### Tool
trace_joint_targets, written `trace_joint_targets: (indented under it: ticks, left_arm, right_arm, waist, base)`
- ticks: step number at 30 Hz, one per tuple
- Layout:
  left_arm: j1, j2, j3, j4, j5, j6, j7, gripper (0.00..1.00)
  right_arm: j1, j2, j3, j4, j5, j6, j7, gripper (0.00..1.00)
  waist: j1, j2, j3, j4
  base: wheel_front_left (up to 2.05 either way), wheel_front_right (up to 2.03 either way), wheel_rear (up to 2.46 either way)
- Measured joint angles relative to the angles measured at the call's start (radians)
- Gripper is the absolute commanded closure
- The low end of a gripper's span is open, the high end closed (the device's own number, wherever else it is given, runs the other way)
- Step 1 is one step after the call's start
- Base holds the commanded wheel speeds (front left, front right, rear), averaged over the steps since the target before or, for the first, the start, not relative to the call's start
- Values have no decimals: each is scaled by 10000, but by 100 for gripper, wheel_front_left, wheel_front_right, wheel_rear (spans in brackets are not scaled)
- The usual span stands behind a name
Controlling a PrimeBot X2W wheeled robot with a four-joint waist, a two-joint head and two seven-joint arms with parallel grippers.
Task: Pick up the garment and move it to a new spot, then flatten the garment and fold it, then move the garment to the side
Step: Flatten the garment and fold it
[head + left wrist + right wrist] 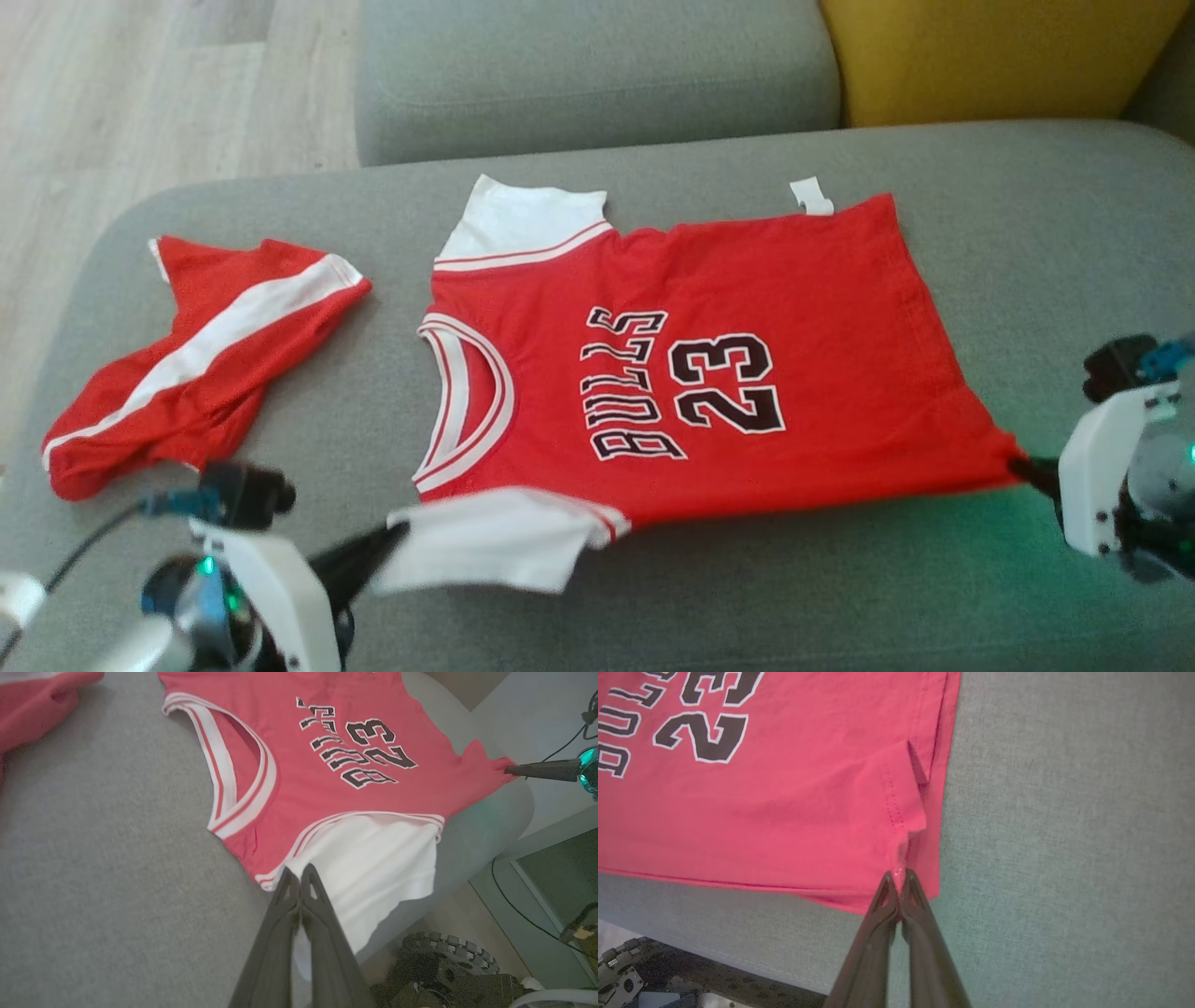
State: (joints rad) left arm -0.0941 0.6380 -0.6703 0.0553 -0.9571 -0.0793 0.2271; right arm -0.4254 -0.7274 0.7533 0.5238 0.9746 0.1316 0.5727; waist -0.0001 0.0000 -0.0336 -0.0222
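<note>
Head view, jersey: the jersey lies spread on the grey sofa, collar toward the robot's left, near some red shorts. It is red with white trim and black lettering and a 23.
Head view, hands: the left hand is clamped on the near sleeve, the right hand on the near bottom corner.
Left wrist view, sleeve: the white sleeve droops over the sofa seat, so the cloth is probably light and limp.
Right wrist view, hem: the hem corner puckers at the pinch. The fabric looks thin and likely stretchy, so stitched seams should give the surest hold.
</note>
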Motion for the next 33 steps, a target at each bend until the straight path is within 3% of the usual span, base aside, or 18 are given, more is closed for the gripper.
trace_joint_targets:
  ticks: [10, 20, 26, 27, 28, 29, 33]
  left_arm:
    - [-2016, -123, -56, 840, 777, -2, 502, 100]
    - [-4202, -899, -516, 2763, 1233, -345, 792, 100]
    - [-5102, -1271, -901, 3877, 1440, -447, 445, 100]
    - [-5216, -1346, -953, 4042, 1450, -451, 362, 100]
    - [-5320, -1425, -1005, 4203, 1450, -451, 278, 76]
    - [-5392, -1505, -1041, 4364, 1450, -451, 209, 0]
    - [-5586, -1839, -1062, 4817, 1463, -453, -621, 0]
  right_arm:
    - [-1061, 907, -876, 466, -915, 0, 215, 100]
    - [-2244, 1657, -1101, 1237, -2044, 0, -192, 100]
    - [-2682, 1965, -1087, 1626, -2282, 0, -504, 100]
    - [-2713, 2013, -1087, 1699, -2282, 0, -554, 76]
    - [-2736, 2069, -1080, 1776, -2313, 0, -656, 20]
    - [-2768, 2140, -1091, 1875, -2383, 0, -800, 0]
    - [-2816, 2316, -1260, 2033, -2301, 0, -1344, 0]
  waist:
    - [0, 0, 704, -128]
    - [1, 0, 1701, -162]
    - [2, 0, 2205, -239]
    - [2, 0, 2266, -251]
    - [2, 0, 2318, -261]
    - [3, 0, 2354, -267]
    - [2, 0, 2397, -220]
  base:
    - [0, 0, 0]
    - [0, 0, 0]
    - [0, 0, 0]
    - [0, 0, 0]
    - [0, 0, 0]
    - [0, 0, 0]
    - [0, 0, 0]
